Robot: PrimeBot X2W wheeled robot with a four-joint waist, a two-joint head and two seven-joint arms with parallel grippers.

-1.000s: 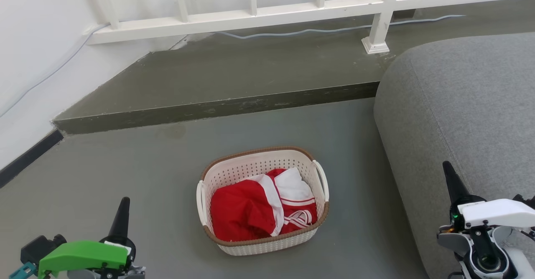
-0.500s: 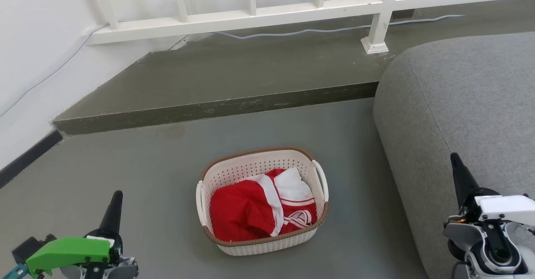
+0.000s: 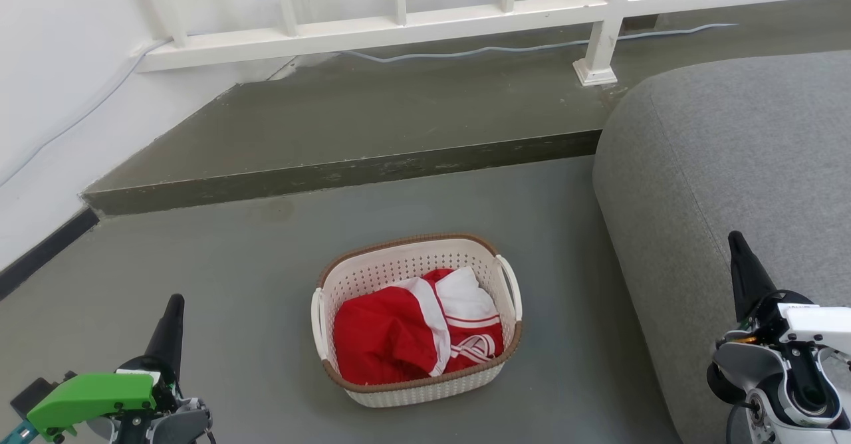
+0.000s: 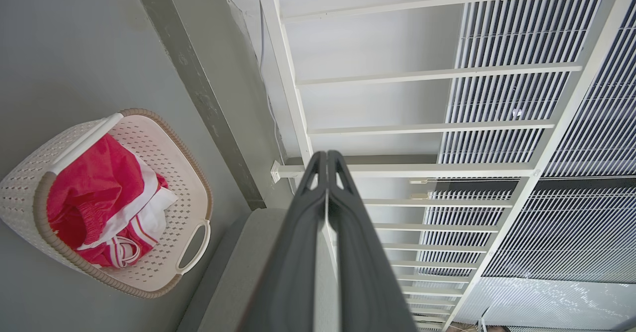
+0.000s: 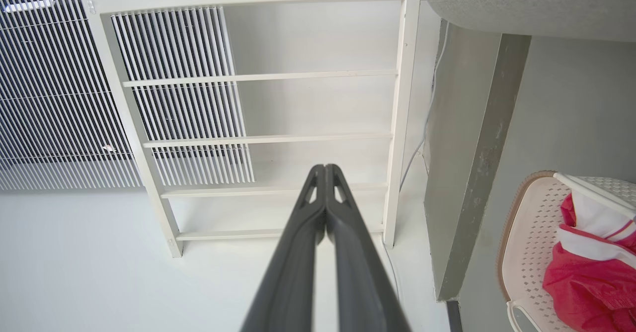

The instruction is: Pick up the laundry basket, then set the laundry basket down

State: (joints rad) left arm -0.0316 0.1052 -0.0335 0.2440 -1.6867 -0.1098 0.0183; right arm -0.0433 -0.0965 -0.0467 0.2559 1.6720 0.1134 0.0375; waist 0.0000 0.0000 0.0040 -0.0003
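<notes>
Cream-white perforated plastic under a brown woven-look rim: the laundry basket (image 3: 425,392) stands upright on the grey floor (image 3: 199,264). It sits well short of the floor's far edge, where a raised concrete step (image 3: 332,173) runs across. It is near the floor's right edge, where a grey upholstered sofa (image 3: 731,165) begins, but does not touch the sofa. Its white loop handles (image 3: 512,288) sit on the two short sides, left and right. Inside lies a crumpled red garment (image 3: 385,337) with white panels and stripes, bunched toward the near wall.

The left tool (image 3: 174,301) hangs over the floor's near left part, well apart from the basket's left handle. In the left wrist view its two dark fingers are pressed together along their length, with nothing between them. The right tool (image 3: 735,239) shows against the side of the sofa, well apart from the right handle. Its fingers also meet tip to tip and hold nothing. Both tools point toward the step.

Beyond the step a white railing (image 3: 399,26) stands before a white wall, and a pale cable (image 3: 465,50) lies along its foot.
</notes>
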